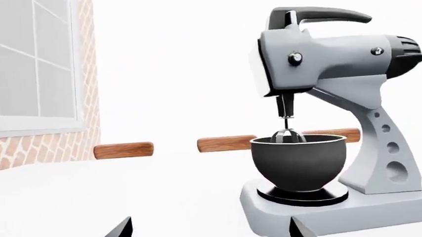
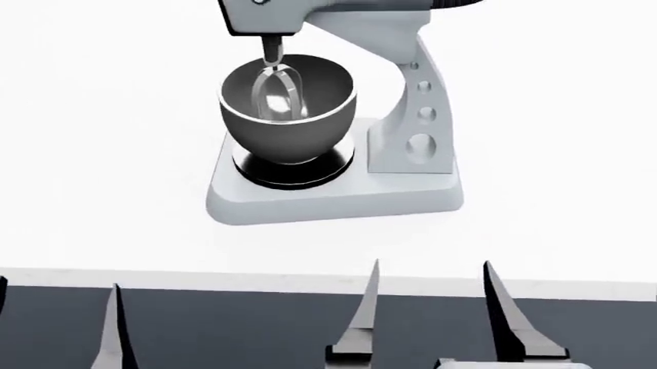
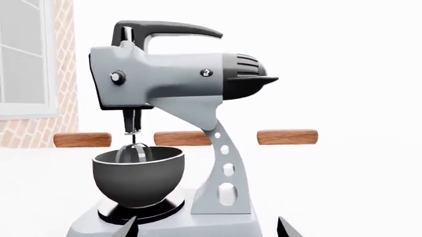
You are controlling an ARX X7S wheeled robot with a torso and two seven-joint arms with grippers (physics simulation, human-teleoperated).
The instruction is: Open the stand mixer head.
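The stand mixer head [image 3: 165, 79] is a light-grey housing with a black top handle, a small round knob [image 3: 117, 77] and a dark ribbed end cap [image 3: 245, 74]. It sits down on the holed neck [image 3: 224, 168], with its beater [image 3: 132, 150] reaching into the grey bowl [image 3: 137, 180]. It also shows in the left wrist view [image 1: 329, 59], and only its underside shows at the top edge of the head view [image 2: 298, 11]. My left gripper [image 2: 57, 319] and right gripper [image 2: 431, 307] are both open and empty. They hover at the counter's near edge, apart from the mixer.
The mixer's flat base [image 2: 328, 201] stands on a white counter whose near edge [image 2: 205, 278] runs just beyond my fingertips. Behind the counter are three wooden bars [image 3: 287, 137], with a window and brick wall [image 1: 39, 143] at the far side.
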